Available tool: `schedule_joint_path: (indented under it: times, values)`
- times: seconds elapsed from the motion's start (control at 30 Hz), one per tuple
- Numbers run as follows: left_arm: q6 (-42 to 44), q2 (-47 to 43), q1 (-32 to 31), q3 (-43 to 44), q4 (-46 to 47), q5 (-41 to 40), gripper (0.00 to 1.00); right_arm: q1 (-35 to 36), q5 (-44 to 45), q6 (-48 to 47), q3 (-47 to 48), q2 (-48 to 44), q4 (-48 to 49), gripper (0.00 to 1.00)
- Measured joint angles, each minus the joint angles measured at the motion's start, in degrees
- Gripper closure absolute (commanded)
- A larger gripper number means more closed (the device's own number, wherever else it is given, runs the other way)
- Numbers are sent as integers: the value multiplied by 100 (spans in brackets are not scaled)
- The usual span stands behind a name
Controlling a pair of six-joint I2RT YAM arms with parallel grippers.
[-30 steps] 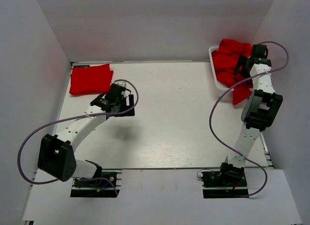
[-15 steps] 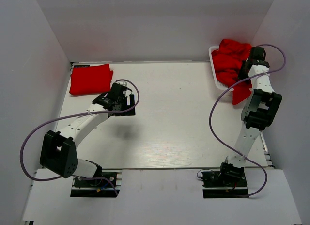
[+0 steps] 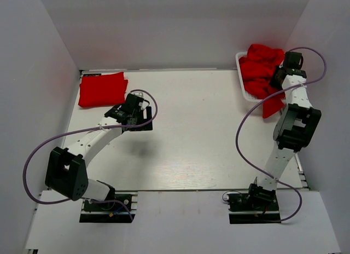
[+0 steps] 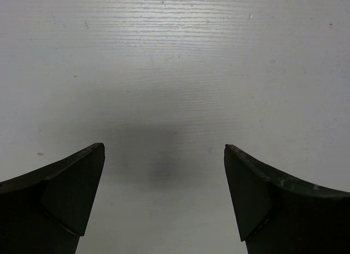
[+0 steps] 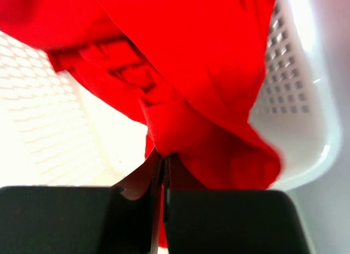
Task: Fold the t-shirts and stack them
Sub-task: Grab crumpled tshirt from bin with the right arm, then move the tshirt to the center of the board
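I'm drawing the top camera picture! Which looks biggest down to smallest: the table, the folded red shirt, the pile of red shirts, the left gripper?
1. table: biggest by far.
2. red shirt pile, then folded red shirt: the pile looks bigger.
3. left gripper: smallest.

- A flat white table with faint wood-grain lines (image 3: 191, 133) spans the enclosure.
- A plain matte white back wall (image 3: 175, 24), left wall (image 3: 27, 73) and right wall (image 3: 328, 111) stand around it.
- The light is even and diffuse; one soft grey shadow (image 3: 139, 150) lies on the table.
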Motion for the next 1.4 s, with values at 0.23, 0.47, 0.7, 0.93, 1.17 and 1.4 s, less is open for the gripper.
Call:
schedule_joint_path:
  times: [0.23, 0.47, 0.7, 0.93, 1.17, 1.4]
  values:
    - [0, -4, 0, 24, -9, -2, 0, 0, 13, 31, 247, -509, 131, 100]
    - [2, -39, 0, 44, -22, -2, 0, 2, 22, -46, 1047, -909, 140, 100]
    - [0, -74, 0, 85, -39, 2, 0, 2, -190, -225, 1764, -1403, 444, 100]
    - [-2, -103, 0, 85, -42, 4, 0, 17, -1001, -302, 2752, -1563, 973, 100]
    - [-2, -146, 0, 85, 11, 4, 0, 103, -2004, 208, 2846, -1987, 1644, 100]
    - [-2, -146, 0, 85, 26, -2, 0, 348, -3357, 1709, 3174, -2013, 3067, 100]
